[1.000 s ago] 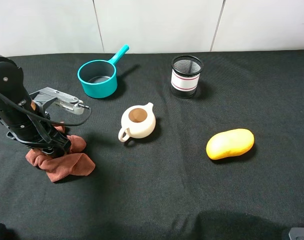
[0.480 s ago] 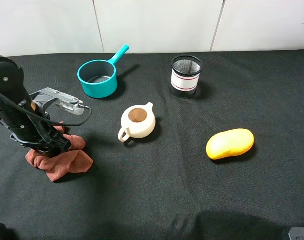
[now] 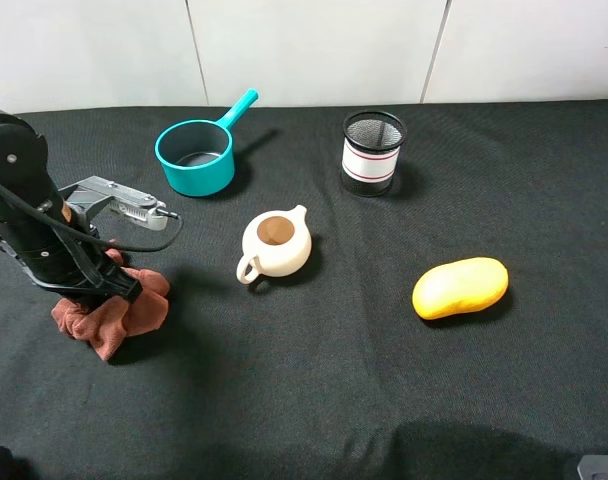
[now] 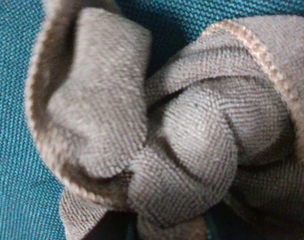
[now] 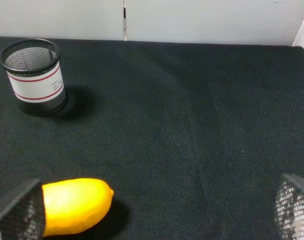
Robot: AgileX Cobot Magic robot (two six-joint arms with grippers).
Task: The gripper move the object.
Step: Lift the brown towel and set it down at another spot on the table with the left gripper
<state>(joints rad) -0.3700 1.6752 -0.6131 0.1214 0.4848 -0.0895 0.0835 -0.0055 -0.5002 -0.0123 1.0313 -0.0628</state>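
A crumpled reddish-brown cloth [image 3: 114, 312] lies on the black table at the left. My left gripper [image 3: 96, 286] is pressed down into it, with the cloth gathered around the fingers. In the left wrist view the bunched cloth [image 4: 182, 140] fills the picture and hides the fingers. My right gripper [image 5: 154, 212] is open and empty, with its two mesh-patterned fingertips [image 5: 17, 212] wide apart. It is held high above the table, far from the cloth.
A teal saucepan [image 3: 196, 155] stands at the back left. A cream teapot [image 3: 275, 243] sits mid-table. A black mesh pen cup [image 3: 373, 152] stands at the back, also in the right wrist view [image 5: 34, 76]. A yellow mango-shaped object [image 3: 460, 287] lies at the right.
The cloth has been drawn in from the right into a tighter bunch under my left gripper. The left gripper has closed further. Everything else is still.
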